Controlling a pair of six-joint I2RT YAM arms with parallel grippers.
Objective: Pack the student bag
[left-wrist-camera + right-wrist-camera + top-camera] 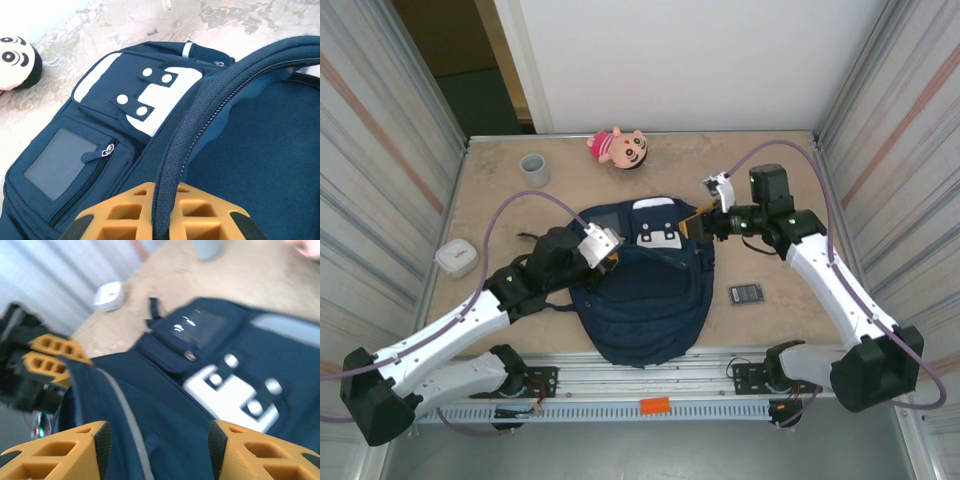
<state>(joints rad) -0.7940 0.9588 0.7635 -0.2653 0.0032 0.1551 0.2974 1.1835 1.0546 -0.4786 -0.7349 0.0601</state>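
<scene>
The backpack (645, 290) lies at lower centre, its long axis running up and down the frame with the white-patch end upward. Around it are a doll (618, 148) above, a cup (534, 170) upper left, a white case (456, 258) at left and a dark gadget (749, 294) at right. The left gripper (160, 215) is clamped on the backpack's zip rim — the right gripper (160, 450) has its jaws apart.

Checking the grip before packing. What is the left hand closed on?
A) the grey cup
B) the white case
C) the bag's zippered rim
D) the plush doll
C: in the left wrist view the left hand pinches the zippered rim of the student bag.
</scene>
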